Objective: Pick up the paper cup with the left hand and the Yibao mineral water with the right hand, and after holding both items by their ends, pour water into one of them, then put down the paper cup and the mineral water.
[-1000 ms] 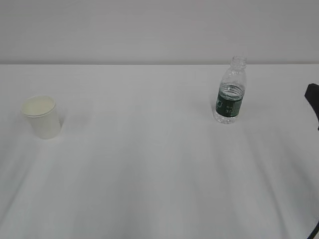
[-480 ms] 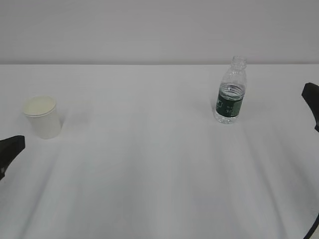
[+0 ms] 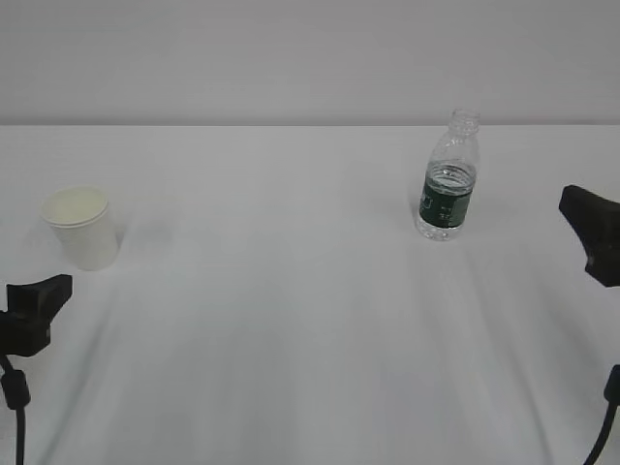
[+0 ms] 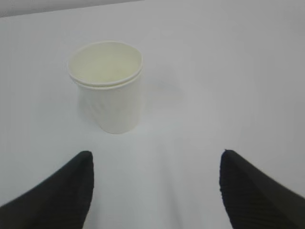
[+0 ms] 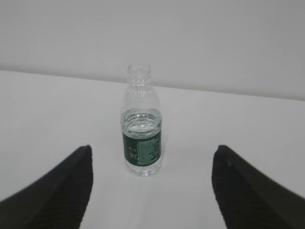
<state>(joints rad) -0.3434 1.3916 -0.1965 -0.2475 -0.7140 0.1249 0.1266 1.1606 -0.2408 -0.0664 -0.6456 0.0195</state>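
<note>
Dark green wraps the middle of the Yibao mineral water (image 5: 141, 147) as a label band; pale print runs across it, too small for me to read. That clear ribbed bottle stands upright on the white worktop (image 3: 291, 320), uncapped, with water up to above the top edge of the label. From my right wrist it sits straight ahead, in line with the gap of my right tool (image 5: 151, 191), well apart from both fingers and untouched. My right tool is spread wide and grasps nothing; in the exterior view only its dark tip shows at the right edge, off to the side of the bottle.

Over on the left stands the paper cup (image 4: 106, 87), plain white, upright, its rolled rim up and its cream inside bare as far as I can see down. A second rim line just under the first may mean two cups nested, though I cannot be sure. No writing shows on it. My left tool (image 4: 155, 188) is likewise spread wide and holds nothing, the cup ahead of it and left of the gap's middle, clear of both fingers.

Cup and bottle stand well apart, with bare worktop between them and a pale wall (image 3: 242, 58) behind
</note>
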